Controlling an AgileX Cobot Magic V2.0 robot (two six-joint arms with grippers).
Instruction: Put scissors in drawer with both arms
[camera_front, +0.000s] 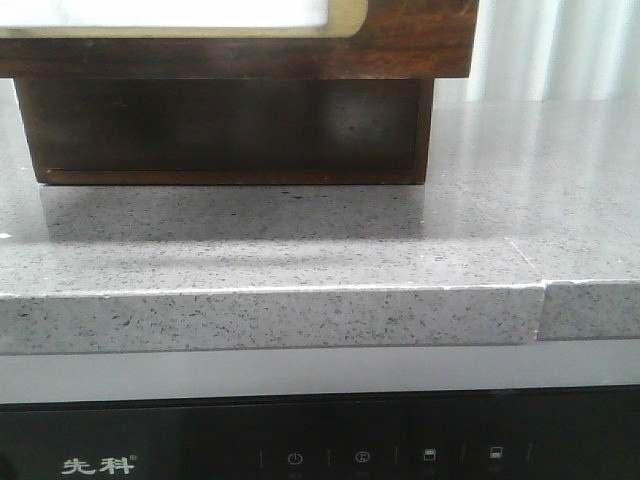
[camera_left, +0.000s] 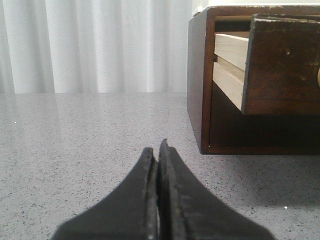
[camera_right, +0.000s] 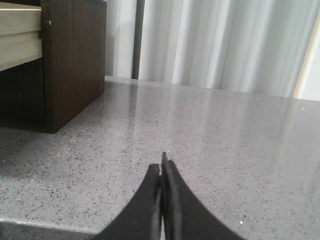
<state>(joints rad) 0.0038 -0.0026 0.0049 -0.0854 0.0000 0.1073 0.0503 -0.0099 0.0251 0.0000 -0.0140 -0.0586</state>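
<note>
The drawer (camera_front: 400, 40) stands pulled out of the dark wooden cabinet (camera_front: 230, 130), its front with the white panel and tan rim overhanging the counter. In the left wrist view the drawer (camera_left: 282, 65) juts from the cabinet (camera_left: 199, 85), with its pale wooden side showing. The right wrist view shows the pale drawer side (camera_right: 20, 42) and the cabinet (camera_right: 75, 60). My left gripper (camera_left: 157, 147) is shut and empty, low over the counter to the left of the cabinet. My right gripper (camera_right: 161, 162) is shut and empty to the right of it. The scissors are out of view.
The grey speckled counter (camera_front: 300, 250) has a front edge with a seam (camera_front: 542, 310) on the right. A black appliance panel (camera_front: 330, 450) sits below the edge. White curtains (camera_left: 100, 45) hang behind the counter.
</note>
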